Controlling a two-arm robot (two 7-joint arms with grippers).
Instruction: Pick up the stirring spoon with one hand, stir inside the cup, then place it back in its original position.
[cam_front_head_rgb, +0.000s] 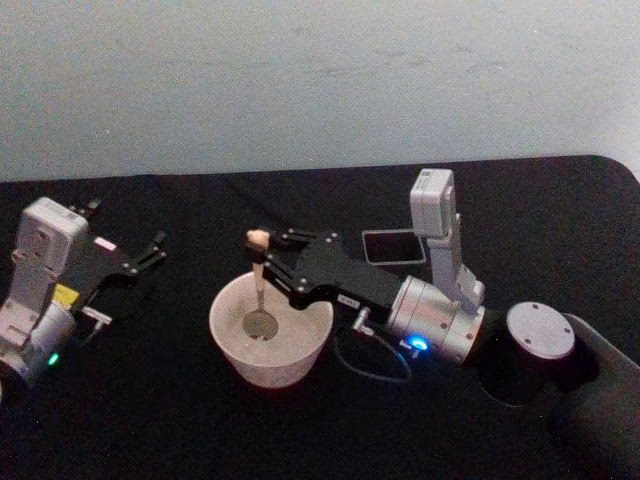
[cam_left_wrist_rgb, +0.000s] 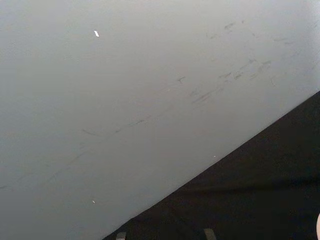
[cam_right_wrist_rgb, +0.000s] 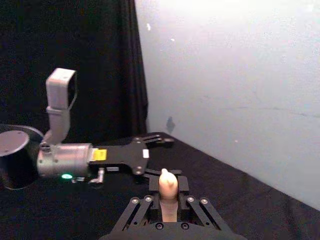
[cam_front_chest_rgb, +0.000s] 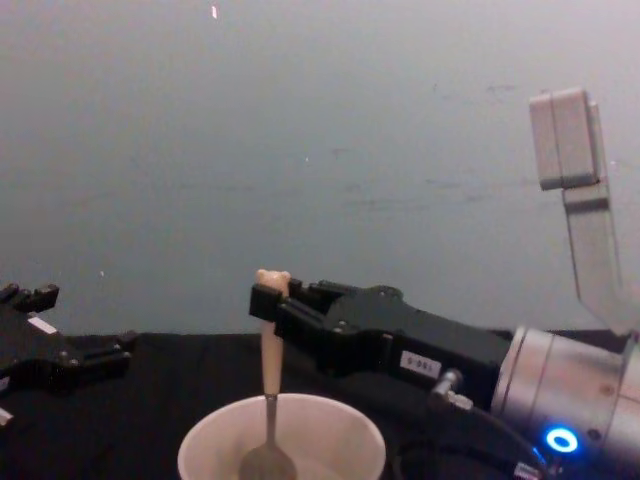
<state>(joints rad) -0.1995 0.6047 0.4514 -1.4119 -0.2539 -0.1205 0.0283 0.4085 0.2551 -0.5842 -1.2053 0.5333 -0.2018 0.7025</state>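
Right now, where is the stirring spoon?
In the head view the stirring spoon stands upright just left of centre, bowl down inside the cup, its handle held by the right gripper reaching in from the right.

**Pale wall, black table, dark curtain**

Plain pale grey-blue wall (cam_front_head_rgb: 320, 80) fills the back, straight behind the table (cam_front_head_rgb: 150, 430). Table top is covered in matte black cloth. Its far edge meets the wall base, and the far right corner looks rounded from the head view. Wall is smooth but worn: faint dark scuff marks (cam_left_wrist_rgb: 235, 75) in slanting streaks, one small white fleck (cam_left_wrist_rgb: 96, 33) high up. Right wrist view: a black curtain (cam_right_wrist_rgb: 65, 35) hangs beside the wall. The two meet at a straight vertical edge, and the curtain reaches down to the table. Light is soft and even, wall brightest toward its upper part there.
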